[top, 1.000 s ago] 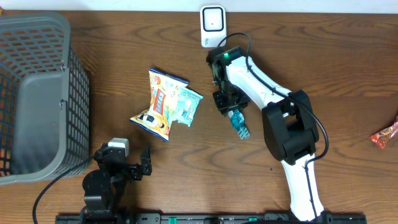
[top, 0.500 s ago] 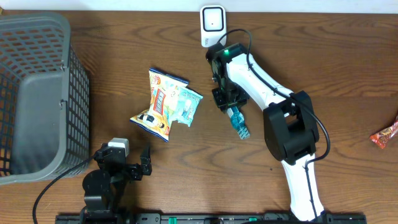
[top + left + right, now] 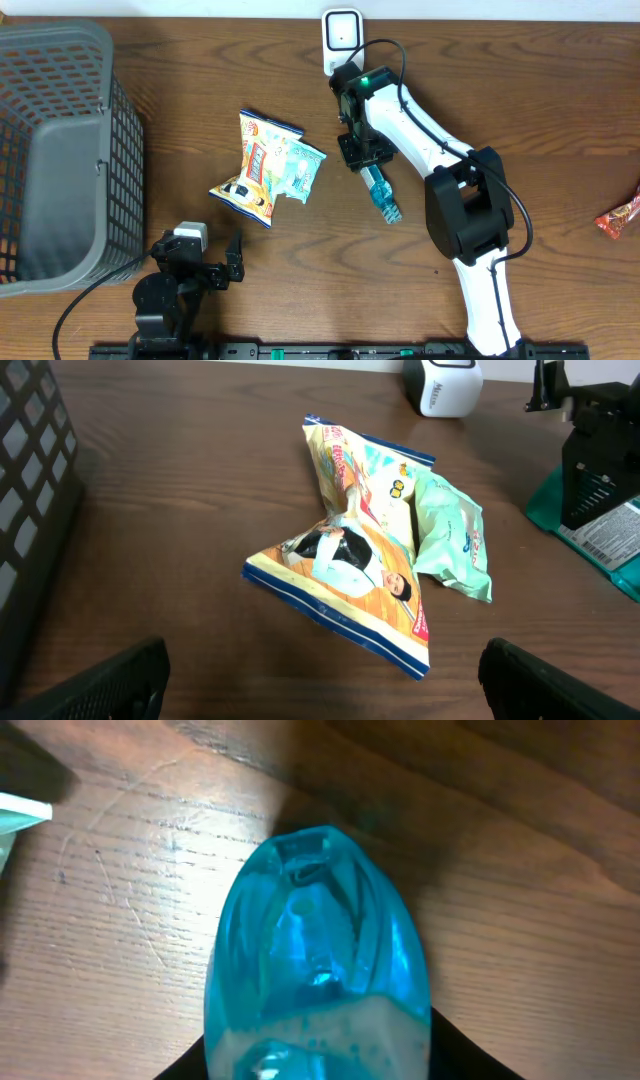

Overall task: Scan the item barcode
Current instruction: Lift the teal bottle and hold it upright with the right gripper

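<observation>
A teal see-through bottle [image 3: 382, 197] hangs from my right gripper [image 3: 363, 158], which is shut on its upper part, just in front of the white barcode scanner [image 3: 342, 40]. In the right wrist view the bottle [image 3: 318, 950] fills the middle, with a black finger [image 3: 470, 1055] on each side over the wood. The left wrist view shows the bottle [image 3: 600, 535] at the right edge with a white barcode label facing out, and the scanner [image 3: 442, 382] behind. My left gripper [image 3: 215, 265] stands open near the front edge, nothing between its fingers [image 3: 100, 680].
A yellow snack bag [image 3: 258, 165] and a pale green pack [image 3: 300, 170] lie together left of the bottle. A grey wire basket [image 3: 60, 150] takes up the far left. A red packet [image 3: 620, 215] lies at the right edge.
My right gripper has moved a little toward the scanner, while the bottle's free end has stayed in place. The left arm has not moved.
</observation>
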You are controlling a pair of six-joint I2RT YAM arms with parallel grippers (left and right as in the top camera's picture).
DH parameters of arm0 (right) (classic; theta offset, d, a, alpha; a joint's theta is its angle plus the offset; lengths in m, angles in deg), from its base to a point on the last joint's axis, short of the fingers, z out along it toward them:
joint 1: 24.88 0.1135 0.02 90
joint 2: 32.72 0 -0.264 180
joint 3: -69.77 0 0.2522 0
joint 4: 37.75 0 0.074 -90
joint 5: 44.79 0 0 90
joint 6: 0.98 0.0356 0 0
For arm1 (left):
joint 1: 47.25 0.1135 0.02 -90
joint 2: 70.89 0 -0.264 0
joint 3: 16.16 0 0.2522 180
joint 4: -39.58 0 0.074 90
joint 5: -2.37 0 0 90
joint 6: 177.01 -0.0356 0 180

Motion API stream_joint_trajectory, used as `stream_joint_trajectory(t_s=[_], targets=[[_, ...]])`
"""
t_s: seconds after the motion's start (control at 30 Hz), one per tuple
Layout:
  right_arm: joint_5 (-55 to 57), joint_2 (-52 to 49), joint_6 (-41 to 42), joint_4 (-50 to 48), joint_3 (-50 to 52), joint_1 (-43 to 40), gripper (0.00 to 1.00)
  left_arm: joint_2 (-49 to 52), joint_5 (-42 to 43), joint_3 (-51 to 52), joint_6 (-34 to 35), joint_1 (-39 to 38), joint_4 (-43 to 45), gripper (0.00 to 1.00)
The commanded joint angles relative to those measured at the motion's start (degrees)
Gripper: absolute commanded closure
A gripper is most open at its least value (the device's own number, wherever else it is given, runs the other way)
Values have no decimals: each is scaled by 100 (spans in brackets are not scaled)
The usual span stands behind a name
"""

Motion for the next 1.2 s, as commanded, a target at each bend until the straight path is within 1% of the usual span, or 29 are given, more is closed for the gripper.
stream_joint_trajectory(t_s=[0.0,0.3,0.53,0.63,0.7,1.03,1.1,1.17], targets=[[-52,219,66,-20,-111,17,62,-7,48,83,26,20,-94,1],[-50,219,68,-28,-103,17,75,-7,48,83,26,20,-96,2],[-48,219,142,-262,192,17,73,-7,48,83,26,20,-96,1],[-46,219,219,-256,264,17,79,-7,48,83,26,20,-96,1],[-42,219,249,-262,271,17,82,-7,48,83,26,20,-94,1],[404,219,841,-452,326,103,85,-7,48,83,26,20,-96,1],[452,219,837,-625,326,122,83,-7,48,83,26,20,-96,1],[533,219,785,-887,326,125,79,-7,48,83,26,20,-96,1]])
